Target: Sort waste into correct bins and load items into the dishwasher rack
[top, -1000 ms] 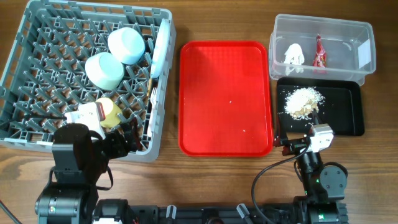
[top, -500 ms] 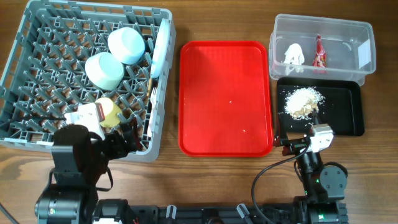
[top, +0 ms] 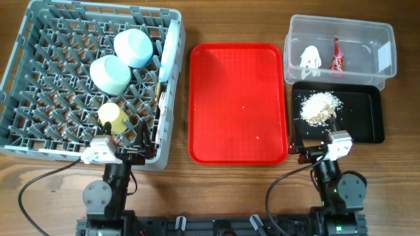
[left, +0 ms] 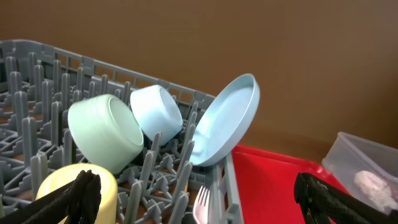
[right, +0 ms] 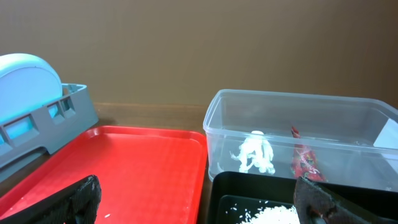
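The grey rack (top: pixel 39 141) holds a pale blue plate (top: pixel 169 49) on edge, a pale blue bowl (top: pixel 133 47), a pale green bowl (top: pixel 109 73), a yellow cup (top: pixel 113 117) and a white fork (left: pixel 202 202). The clear tub (top: pixel 387 39) holds the white tissue (top: pixel 310 58) and red wrapper (top: pixel 337 56). The black tray (top: pixel 371 118) holds the crumbs (top: pixel 318 107). My left gripper (top: pixel 134 152) is open and empty at the rack's near wall. My right gripper (top: pixel 315 145) is open and empty at the black tray's near left corner.
A flat red tray (top: pixel 237 101) with a few stray crumbs lies between the rack and the bins. Bare wooden table (top: pixel 216 190) runs along the near edge. A thin wooden stick (top: pixel 159 82) shows beside the plate in the rack.
My left arm has turned and dipped slightly at the rack's near wall, uncovering the yellow cup. The right arm has not moved.
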Controlling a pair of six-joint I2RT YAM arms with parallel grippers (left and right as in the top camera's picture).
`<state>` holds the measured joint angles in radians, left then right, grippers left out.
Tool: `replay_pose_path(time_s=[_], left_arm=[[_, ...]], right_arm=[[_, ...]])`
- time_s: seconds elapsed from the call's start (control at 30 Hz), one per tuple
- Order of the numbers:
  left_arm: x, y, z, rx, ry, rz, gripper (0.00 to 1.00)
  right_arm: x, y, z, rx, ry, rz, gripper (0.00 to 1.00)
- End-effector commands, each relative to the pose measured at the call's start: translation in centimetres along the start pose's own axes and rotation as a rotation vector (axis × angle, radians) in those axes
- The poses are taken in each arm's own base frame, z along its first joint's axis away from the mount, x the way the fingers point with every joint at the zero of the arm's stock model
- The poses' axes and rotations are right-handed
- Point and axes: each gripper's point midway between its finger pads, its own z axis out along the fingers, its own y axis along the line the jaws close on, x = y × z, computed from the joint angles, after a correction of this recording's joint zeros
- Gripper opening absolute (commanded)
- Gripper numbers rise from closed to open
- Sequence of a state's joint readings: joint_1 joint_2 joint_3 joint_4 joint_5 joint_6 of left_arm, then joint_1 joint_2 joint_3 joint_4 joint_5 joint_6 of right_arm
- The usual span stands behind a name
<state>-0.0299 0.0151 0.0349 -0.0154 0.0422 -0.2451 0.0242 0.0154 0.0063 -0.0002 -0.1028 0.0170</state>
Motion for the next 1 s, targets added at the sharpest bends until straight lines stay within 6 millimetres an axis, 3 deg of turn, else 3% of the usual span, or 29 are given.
replay_pose_path(time_s=[0.0,0.07,0.97], left_arm=[[0.5,-0.5,0.1,0.045,-0.006,0.144,1.0],[2.6,0.3,0.0,0.019,0.083,0.12,1.0],[2.5,0.4,0.0,0.009,0.077,0.121,1.0]], right_arm=[[-0.3,-0.4,-0.1,0.018,-0.013,0.001,1.0],[-0.3,-0.3,-0.1,0.018,-0.013,0.001,1.0],[-0.3,-0.4,-0.1,0.018,-0.013,0.0,1.0]])
